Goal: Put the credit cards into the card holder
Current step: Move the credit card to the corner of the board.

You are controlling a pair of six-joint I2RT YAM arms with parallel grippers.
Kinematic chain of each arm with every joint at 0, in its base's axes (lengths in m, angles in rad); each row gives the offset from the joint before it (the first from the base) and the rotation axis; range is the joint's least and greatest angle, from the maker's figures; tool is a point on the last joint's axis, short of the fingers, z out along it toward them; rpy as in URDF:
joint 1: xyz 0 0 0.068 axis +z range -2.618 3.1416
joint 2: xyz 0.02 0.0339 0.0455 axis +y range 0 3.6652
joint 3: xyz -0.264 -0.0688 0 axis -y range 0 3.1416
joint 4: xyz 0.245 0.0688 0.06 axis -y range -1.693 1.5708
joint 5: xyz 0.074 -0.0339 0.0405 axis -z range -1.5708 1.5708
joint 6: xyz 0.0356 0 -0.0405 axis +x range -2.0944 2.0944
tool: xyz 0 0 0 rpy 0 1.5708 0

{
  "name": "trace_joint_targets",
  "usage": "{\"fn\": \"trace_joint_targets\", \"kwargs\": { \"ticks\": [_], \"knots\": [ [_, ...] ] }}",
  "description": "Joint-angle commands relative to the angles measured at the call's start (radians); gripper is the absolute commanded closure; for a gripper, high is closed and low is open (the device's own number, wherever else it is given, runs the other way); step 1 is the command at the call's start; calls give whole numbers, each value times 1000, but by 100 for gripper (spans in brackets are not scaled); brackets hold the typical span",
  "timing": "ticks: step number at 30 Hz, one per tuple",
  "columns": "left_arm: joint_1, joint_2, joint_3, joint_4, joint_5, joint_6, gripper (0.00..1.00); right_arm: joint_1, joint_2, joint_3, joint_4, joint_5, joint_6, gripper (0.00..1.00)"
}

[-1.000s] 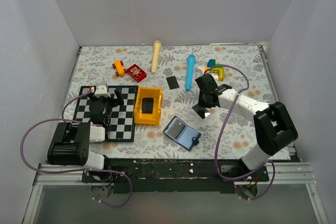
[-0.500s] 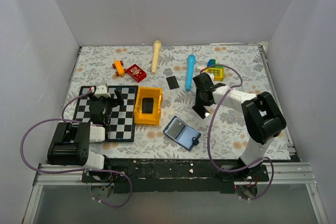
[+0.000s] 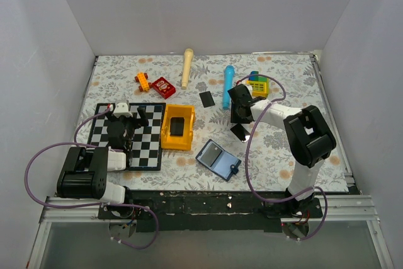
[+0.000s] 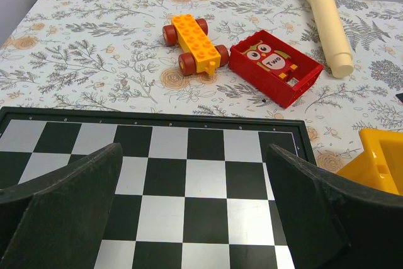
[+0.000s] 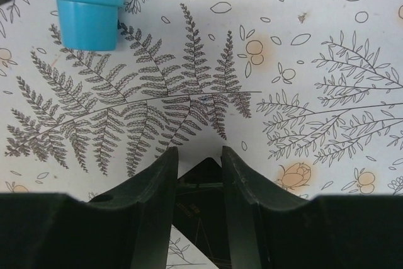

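One black credit card (image 3: 240, 133) lies on the floral cloth right of centre, and its far corner shows between my right fingers in the right wrist view (image 5: 201, 200). My right gripper (image 3: 238, 123) (image 5: 198, 150) stands over that corner with its jaws a narrow gap apart. I cannot tell whether they grip it. A second black card (image 3: 206, 99) lies flat farther back. The navy card holder (image 3: 218, 159) lies open near the front, its light blue inside facing up. My left gripper (image 3: 129, 116) (image 4: 194, 149) is wide open and empty over the chessboard (image 3: 141, 155) (image 4: 201, 187).
A yellow bin (image 3: 177, 127) (image 4: 378, 162) holding a dark object stands beside the chessboard. A blue cylinder (image 3: 228, 86) (image 5: 85, 4) lies just beyond my right gripper. A cream cylinder (image 3: 187, 67), a red block (image 3: 164, 86), an orange wheeled brick (image 3: 142, 82) and a green-yellow toy (image 3: 257, 83) lie at the back.
My right arm has folded inward and its gripper body has swung up and left, with the fingertips staying at the card. The card has barely shifted. The left arm has not moved.
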Motion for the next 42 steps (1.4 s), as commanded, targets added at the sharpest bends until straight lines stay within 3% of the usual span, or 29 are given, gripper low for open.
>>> {"fn": "trace_joint_targets", "kwargs": {
  "ticks": [1, 8, 16, 24, 33, 38, 42],
  "knots": [
    [-2, -5, 12, 6, 11, 13, 2, -5, -15, -50, -43, 25, 50, 57],
    [-1, -5, 14, 6, 10, 14, 2, 26, -61, -202, -83, -7, 127, 58],
    [1, -5, 14, 6, 10, 14, 2, 190, -121, -385, -158, 17, 260, 58],
    [-1, -5, 14, 6, 11, 14, 2, 322, -253, -561, -187, -55, 444, 58],
    [-1, -5, 14, 6, 11, 14, 2, 439, -497, -562, -371, -38, 560, 59],
    [-1, -4, 14, 6, 11, 14, 2, 439, -647, -437, -469, 109, 505, 58],
    [-1, -4, 14, 6, 11, 13, 2, 437, -680, -387, -396, 119, 385, 58]
  ]
}}
